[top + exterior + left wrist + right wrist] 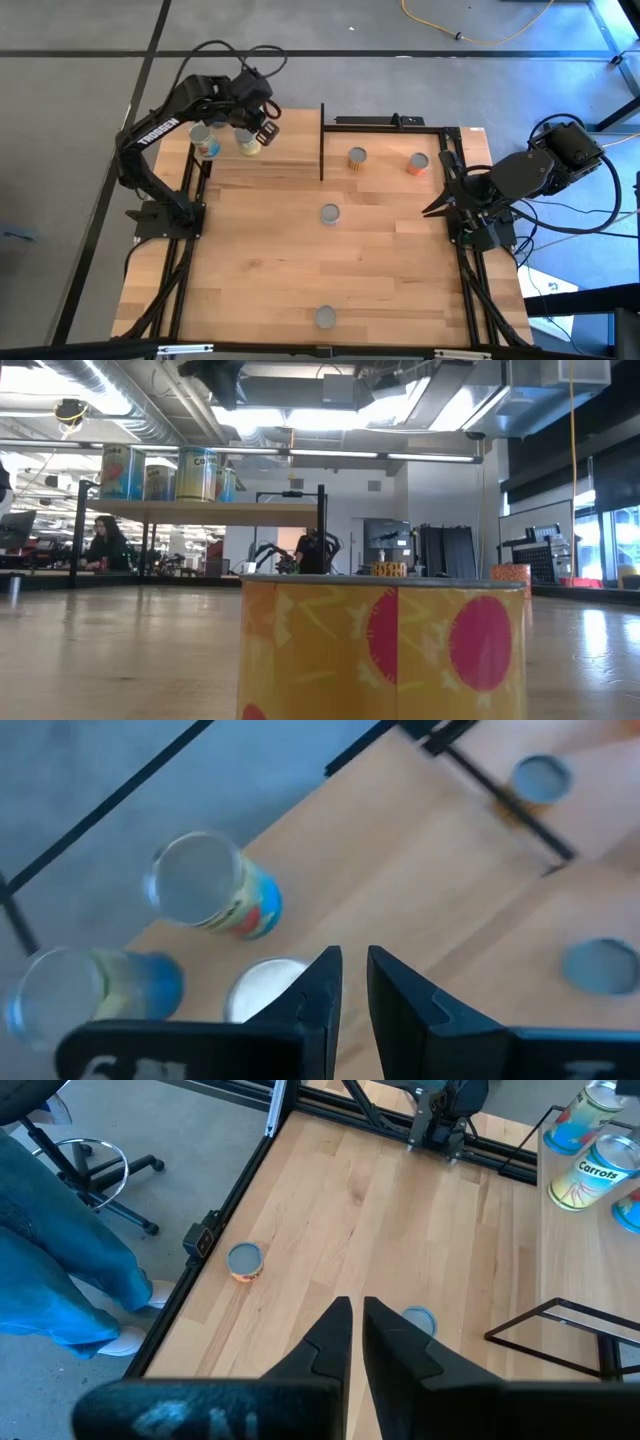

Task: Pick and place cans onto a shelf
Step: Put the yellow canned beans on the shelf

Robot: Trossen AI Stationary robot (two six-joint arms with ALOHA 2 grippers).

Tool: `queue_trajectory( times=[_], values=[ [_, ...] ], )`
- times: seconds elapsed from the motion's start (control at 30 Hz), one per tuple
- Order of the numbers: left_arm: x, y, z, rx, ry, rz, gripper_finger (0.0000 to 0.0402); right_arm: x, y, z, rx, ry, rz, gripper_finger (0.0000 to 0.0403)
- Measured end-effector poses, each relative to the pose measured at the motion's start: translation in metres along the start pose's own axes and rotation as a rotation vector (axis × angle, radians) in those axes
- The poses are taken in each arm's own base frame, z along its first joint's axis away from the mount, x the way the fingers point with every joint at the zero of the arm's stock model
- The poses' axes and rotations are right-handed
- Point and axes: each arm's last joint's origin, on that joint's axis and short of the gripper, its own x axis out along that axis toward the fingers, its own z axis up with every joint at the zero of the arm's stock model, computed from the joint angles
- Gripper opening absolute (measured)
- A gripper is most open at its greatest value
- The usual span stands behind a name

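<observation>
Fingers of the left gripper (353, 982) nearly pressed together, holding nothing, above the cans (205, 143) at the shelf's (270, 165) 9 o'clock end; likely parked clear after a placement. Right gripper (357, 1335), also pinched shut and empty, waits at the table's 3 o'clock edge. Loose cans (330, 213) await on the tabletop (300, 280).

Premises present as an open-plan robotics lab or industrial office: exposed ceiling ducts (110, 395) and strip lighting (300, 415) overhead, smooth grey floor (80, 120) with a loose yellow cable (480, 25) lying at the far right. A person (105, 545) sits at a desk at far left, and a wheeled office chair (95, 1165) stands beside the wooden table (300, 260), which carries a black metal frame (185, 270) and two mounted arms.
</observation>
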Motion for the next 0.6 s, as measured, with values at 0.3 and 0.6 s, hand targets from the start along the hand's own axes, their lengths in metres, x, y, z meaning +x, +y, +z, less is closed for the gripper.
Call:
queue_trajectory(
  times=[0.3, 0.6],
  values=[
    [-0.03, -0.032, -0.007, 0.162, -0.053, -0.202, 0.0045, 0.0, 0.0, 0.0, -0.041, -0.001, 0.0, 0.0032],
    [-0.057, -0.079, -0.031, 0.334, -0.111, -0.366, 0.0045, -0.002, -0.004, -0.001, 0.003, -0.005, -0.012, 0.0032]
  ],
)
